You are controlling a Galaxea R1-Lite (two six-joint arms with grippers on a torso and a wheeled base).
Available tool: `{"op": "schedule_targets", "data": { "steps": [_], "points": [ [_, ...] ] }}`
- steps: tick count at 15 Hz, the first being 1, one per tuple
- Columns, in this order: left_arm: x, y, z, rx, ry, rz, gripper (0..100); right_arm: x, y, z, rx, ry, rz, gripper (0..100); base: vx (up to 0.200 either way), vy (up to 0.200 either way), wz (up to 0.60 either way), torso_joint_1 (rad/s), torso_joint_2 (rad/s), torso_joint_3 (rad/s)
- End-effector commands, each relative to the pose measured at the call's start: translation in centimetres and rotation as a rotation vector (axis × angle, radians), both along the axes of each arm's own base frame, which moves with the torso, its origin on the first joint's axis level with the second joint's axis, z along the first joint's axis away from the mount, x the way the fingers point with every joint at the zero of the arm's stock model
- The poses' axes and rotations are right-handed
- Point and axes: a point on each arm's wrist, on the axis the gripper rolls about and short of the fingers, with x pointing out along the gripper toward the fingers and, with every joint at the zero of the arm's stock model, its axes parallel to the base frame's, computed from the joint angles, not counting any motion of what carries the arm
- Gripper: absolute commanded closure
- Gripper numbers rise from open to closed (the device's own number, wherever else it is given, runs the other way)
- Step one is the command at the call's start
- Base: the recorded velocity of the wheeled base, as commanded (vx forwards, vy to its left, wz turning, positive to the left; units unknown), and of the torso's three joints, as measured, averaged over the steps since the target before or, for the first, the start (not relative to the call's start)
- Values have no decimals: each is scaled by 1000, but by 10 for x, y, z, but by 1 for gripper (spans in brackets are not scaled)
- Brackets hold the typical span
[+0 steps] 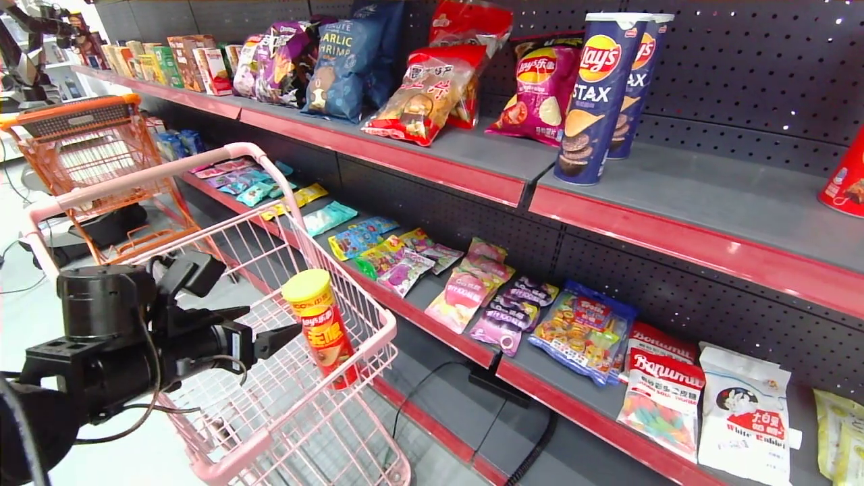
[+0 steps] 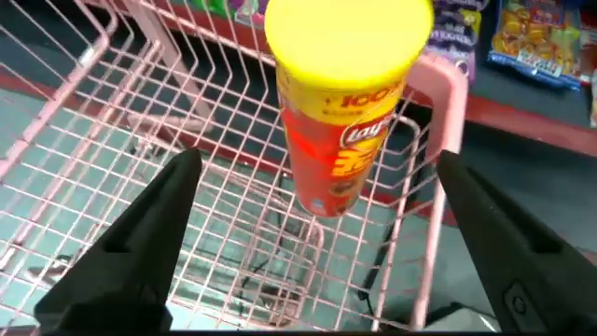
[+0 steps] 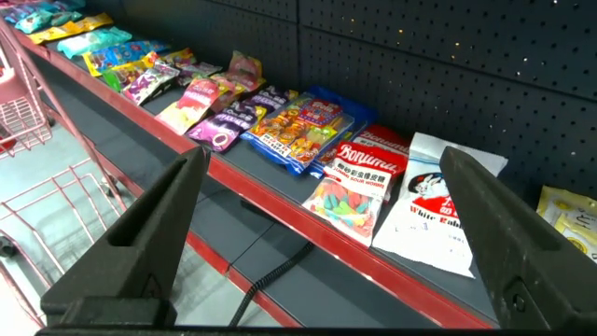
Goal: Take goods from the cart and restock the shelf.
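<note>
A red chip can with a yellow lid (image 1: pixel 322 331) stands upright in the pink cart (image 1: pixel 283 405), against its front corner. My left gripper (image 1: pixel 280 331) is level with the can's upper half, just to its left, open and empty. In the left wrist view the can (image 2: pixel 340 121) stands ahead of the spread fingers (image 2: pixel 140 243) of the left gripper (image 2: pixel 317 157). My right gripper (image 3: pixel 324 157) is open and empty, facing the lower shelf (image 3: pixel 280 201) with its candy bags (image 3: pixel 298 126).
Two blue chip cans (image 1: pixel 597 94) stand on the top shelf (image 1: pixel 675 243), with bare shelf to their right and a red can (image 1: pixel 847 179) at the edge. Snack bags (image 1: pixel 418 94) fill the shelf's left. An orange cart (image 1: pixel 88 148) stands behind. A black cable (image 1: pixel 526 459) lies below.
</note>
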Motion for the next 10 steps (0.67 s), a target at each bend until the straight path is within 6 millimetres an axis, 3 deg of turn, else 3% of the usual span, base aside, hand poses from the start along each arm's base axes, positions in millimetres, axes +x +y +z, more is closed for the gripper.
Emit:
{"op": "schedule_targets", "data": {
  "steps": [1,6,10],
  "points": [
    [11,-2,-26,9,90,-6,0,0,0,0,0,1,0,0,0,0,0,0,0,0],
    [34,-10,-49,15,29,-37,0,0,0,0,-2,1,0,0,0,0,0,0,0,0],
    [54,-28,-57,15,-3,-82,0,0,0,0,-3,1,0,0,0,0,0,0,0,0]
  ]
}}
